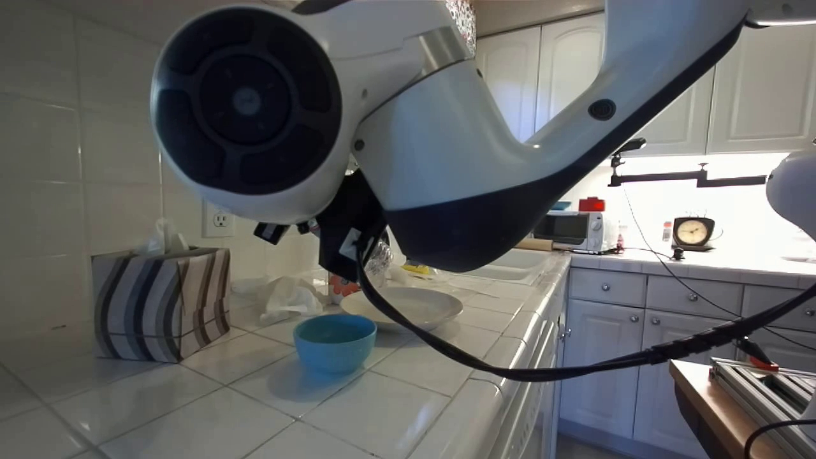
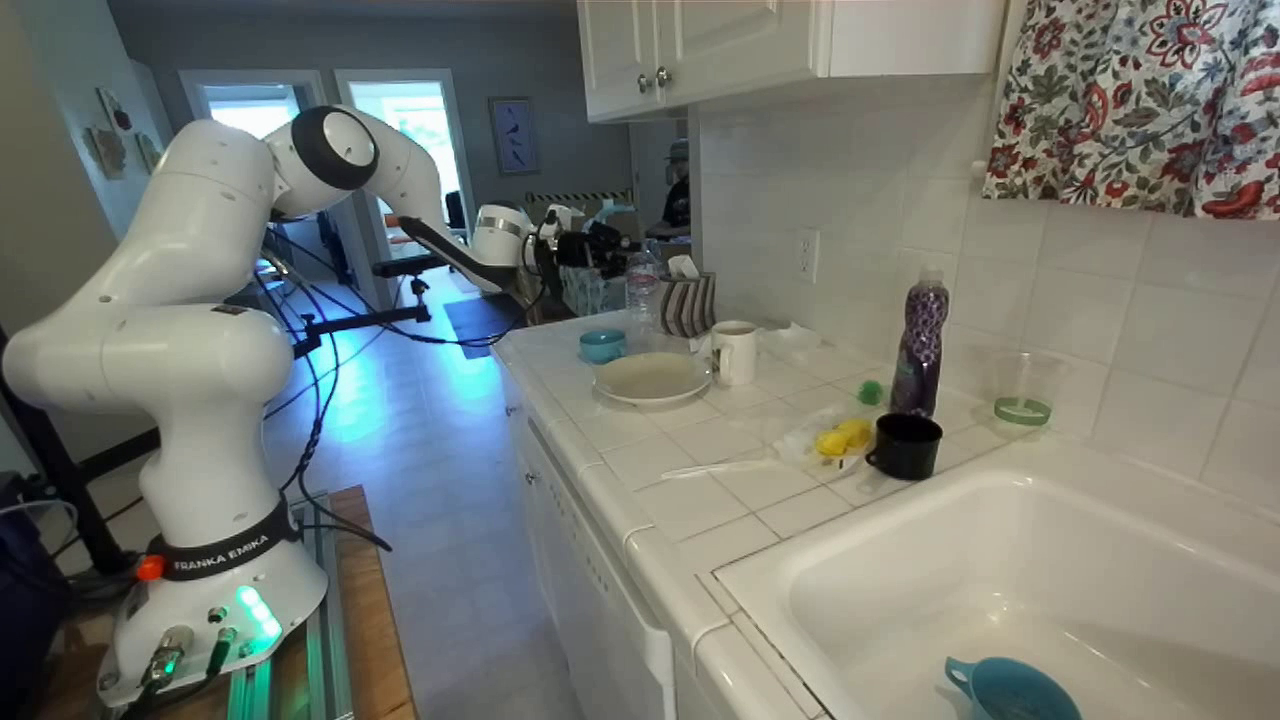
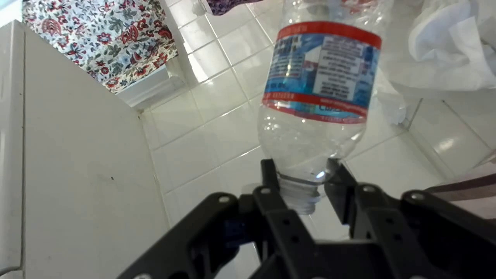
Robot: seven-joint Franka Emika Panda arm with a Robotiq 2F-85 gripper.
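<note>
- Claw (image 3: 304, 174) pinching bottle (image 3: 319, 73) at the neck.
- Bottle: at far end of worktop (image 2: 690, 510); cannot tell whether its base touches.
- In an exterior view, tissue box (image 2: 690, 307) just right of bottle; bowl (image 2: 602, 347) nearer, left.
- Plate (image 2: 650, 378) nearer than bowl; mug (image 2: 742, 355) just right of plate.
- Sink (image 2: 920, 560) at near right.

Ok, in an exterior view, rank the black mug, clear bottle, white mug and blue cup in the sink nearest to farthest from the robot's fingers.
1. Clear bottle, neck between the fingers.
2. White mug, beside the plate.
3. Black mug, near the sink.
4. Blue cup, inside it.
</note>
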